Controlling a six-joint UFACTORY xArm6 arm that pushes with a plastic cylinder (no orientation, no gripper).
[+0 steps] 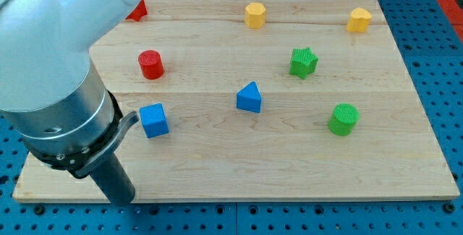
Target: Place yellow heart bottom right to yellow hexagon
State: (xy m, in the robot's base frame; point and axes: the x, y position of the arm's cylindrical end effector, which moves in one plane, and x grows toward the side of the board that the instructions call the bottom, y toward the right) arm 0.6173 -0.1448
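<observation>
A small yellow heart-shaped block sits near the top right corner of a pale wooden board. Well to its left, along the same top edge, stands a small yellow hexagonal block. The two are level with each other and clearly apart, with bare wood between them.

Below and between them is a green star-shaped block. Further down, toward the view's right, stands a green cylinder block with a ribbed side. Near the middle of the board is a blue triangular block. To its left and slightly lower is a blue cube block. Above the cube is a red cylinder block. A second red block shows at the top left, partly hidden behind the arm, so its shape cannot be made out.

The robot arm fills the view's left side: a large pale grey casing above a metal collar, ending in a straight dark rod. There is no pincer on this arm, so there is nothing to be apart or together. The rod's lower end, the tip, rests at the bottom left edge of the board, below and to the left of the blue cube and not touching it. It is far from both yellow blocks, at the opposite corner from the heart.

The board lies on a blue perforated table.
</observation>
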